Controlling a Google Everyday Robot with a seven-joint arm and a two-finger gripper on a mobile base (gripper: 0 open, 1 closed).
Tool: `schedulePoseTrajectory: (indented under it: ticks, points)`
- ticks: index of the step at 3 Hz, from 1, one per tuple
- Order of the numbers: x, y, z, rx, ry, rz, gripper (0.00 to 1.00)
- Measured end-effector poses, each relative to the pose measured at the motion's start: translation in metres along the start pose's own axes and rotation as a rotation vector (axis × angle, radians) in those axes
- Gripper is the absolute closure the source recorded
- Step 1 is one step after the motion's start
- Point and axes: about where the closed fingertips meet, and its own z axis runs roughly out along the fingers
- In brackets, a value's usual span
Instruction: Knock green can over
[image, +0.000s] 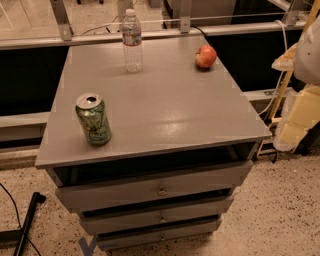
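Observation:
The green can (93, 119) stands upright on the grey drawer cabinet's top (165, 110), near its front left corner. It has a light-and-dark green patterned body and a silver top with a pull tab. My gripper (300, 117) shows as pale cream-coloured parts at the right edge of the camera view. It is off the cabinet's right side, far from the can and touching nothing on the top.
A clear plastic water bottle (132, 41) stands at the back of the top. A red apple (205, 56) lies at the back right. Drawers (160, 190) sit below the top. A railing (150, 30) runs behind. A black pole (27, 220) lies on the floor at left.

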Motion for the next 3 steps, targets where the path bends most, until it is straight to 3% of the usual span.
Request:
schedulePoseTrajectory:
  ticks: [2, 3]
  points:
    - [-0.001, -0.001, 0.001, 0.002, -0.023, -0.004, 0.0]
    - [-0.055, -0.016, 0.015, 0.004, -0.152, -0.087, 0.0]
